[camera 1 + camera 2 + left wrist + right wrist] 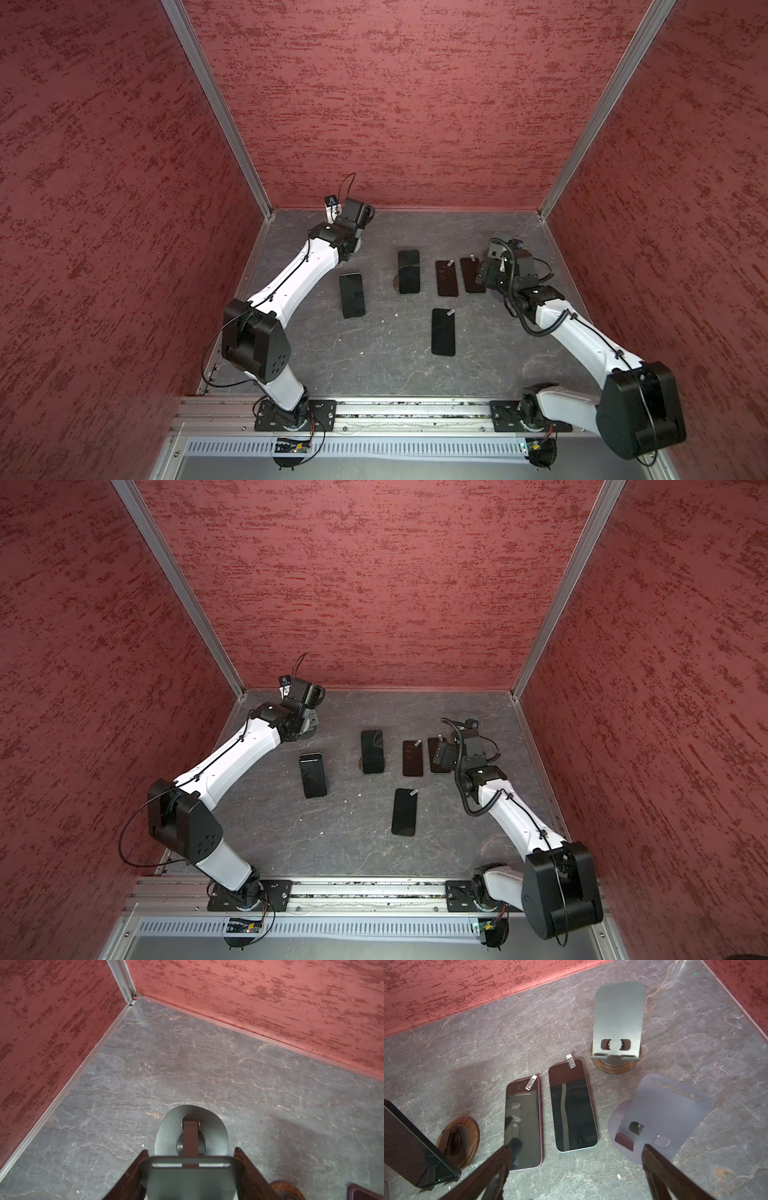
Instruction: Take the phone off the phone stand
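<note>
1. On the grey surface [374, 374] five phones show in both top views. Two of them are propped up, so I judge that the removal has not yet begun.
2. Near the far-left corner, the left hand [191, 1152] is closed across the back plate of a grey metal stand [191, 1180]. No phone shows on that stand, so this hand is occupied away from the work.
3. Near the right edge, the right hand [576, 1148] hangs with its fingers spread wide and holds nothing. It is above two flat phones [572, 1105] and close to two empty stands [618, 1022].
4. The black phone [408, 272] leans on the wooden-based stand [457, 1142]. It sits about mid-surface, toward the far edge, and well apart from both hands.
5. The next move probably falls to the free right hand.
   - It would need to cross toward the middle and pass over the flat phones without brushing them.
   - It should line its fingers up with the black phone's long edges and close there.
   - It then has to lift along the lean so the lower edge clears the stand's lip, rather than pulling straight out and tipping the light round base.
</note>
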Action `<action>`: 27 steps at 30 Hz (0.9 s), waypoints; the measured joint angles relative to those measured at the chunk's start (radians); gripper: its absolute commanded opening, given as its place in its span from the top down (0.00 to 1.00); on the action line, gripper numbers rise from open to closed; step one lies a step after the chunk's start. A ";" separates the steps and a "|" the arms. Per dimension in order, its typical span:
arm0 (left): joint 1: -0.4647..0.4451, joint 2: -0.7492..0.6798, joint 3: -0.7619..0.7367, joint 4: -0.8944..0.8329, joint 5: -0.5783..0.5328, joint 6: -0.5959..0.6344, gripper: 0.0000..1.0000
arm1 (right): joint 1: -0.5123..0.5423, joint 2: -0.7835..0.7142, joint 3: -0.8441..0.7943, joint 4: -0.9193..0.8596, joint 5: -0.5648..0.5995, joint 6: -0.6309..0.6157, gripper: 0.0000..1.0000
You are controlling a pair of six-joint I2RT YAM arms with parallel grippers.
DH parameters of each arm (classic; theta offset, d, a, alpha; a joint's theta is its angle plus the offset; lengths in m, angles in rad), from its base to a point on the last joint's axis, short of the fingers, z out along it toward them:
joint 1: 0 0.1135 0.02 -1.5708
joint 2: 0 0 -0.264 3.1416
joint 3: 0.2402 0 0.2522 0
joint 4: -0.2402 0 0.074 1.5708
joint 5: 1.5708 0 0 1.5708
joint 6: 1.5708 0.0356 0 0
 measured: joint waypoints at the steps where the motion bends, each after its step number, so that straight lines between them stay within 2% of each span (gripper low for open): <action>1: 0.016 -0.007 -0.015 0.007 0.009 -0.001 0.41 | 0.000 0.003 0.000 0.002 -0.002 0.000 0.01; 10: 0.120 -0.020 -0.177 0.053 0.090 -0.020 0.39 | 0.000 0.007 0.000 0.004 -0.013 0.000 0.01; 21: 0.165 -0.014 -0.264 0.114 0.132 -0.048 0.38 | 0.000 -0.036 0.001 -0.010 -0.032 0.015 0.01; 27: 0.185 0.035 -0.283 0.142 0.148 -0.056 0.38 | 0.000 -0.072 0.017 -0.023 -0.043 0.016 0.01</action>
